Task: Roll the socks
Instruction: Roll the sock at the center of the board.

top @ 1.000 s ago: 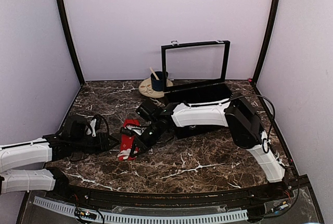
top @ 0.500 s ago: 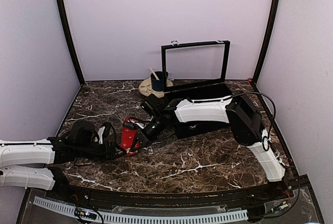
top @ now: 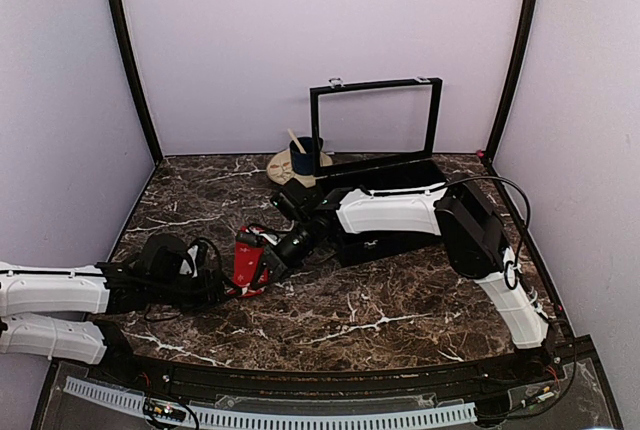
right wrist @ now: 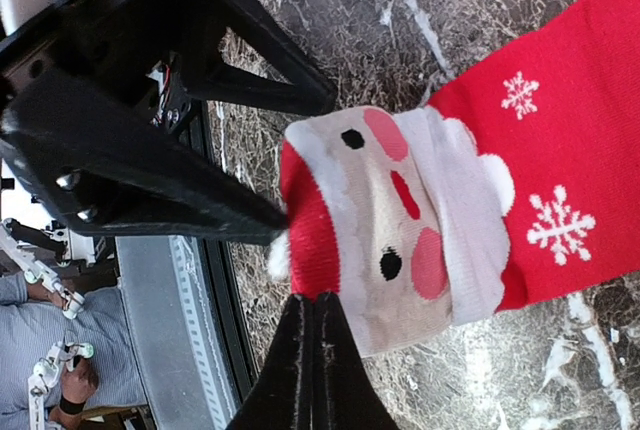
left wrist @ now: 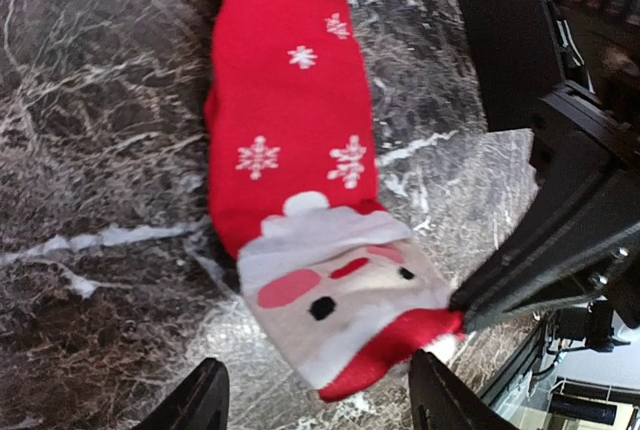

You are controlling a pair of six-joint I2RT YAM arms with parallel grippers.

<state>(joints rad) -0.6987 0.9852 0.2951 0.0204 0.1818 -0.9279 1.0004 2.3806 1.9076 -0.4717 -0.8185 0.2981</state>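
Red knit with white snowflakes and a Santa face at the toe: the socks (left wrist: 300, 180) lie on the table (top: 400, 300) with the toe end lifted off it. They sit off the left front corner of the box (top: 385, 190), on the side toward the arm bases. The toe end is already bent up at the Santa face. Whether it is one sock or a stacked pair, you can't tell from here.

- Right gripper (right wrist: 315, 300): reaches in from the box side, jaws pressed fully together, tip touching the toe edge. It looks like a grip, holding the toe edge up.
- Left gripper (left wrist: 318, 375): on the far side of the socks from the box, low over the marble. Its jaws are well apart with nothing between them, and the toe is just ahead of the gap.

Step in hand, as it reads: getting a second hold on the toe, so the roll has not begun.

The next move likely calls for:
- bringing the left fingers (left wrist: 205, 395) either side of the toe and closing on every layer
- keeping clear of the right tip, which crowds the same spot
- turning the toe over toward the cuff end

Risk: the soft knit may slide on the slick stone rather than curl.
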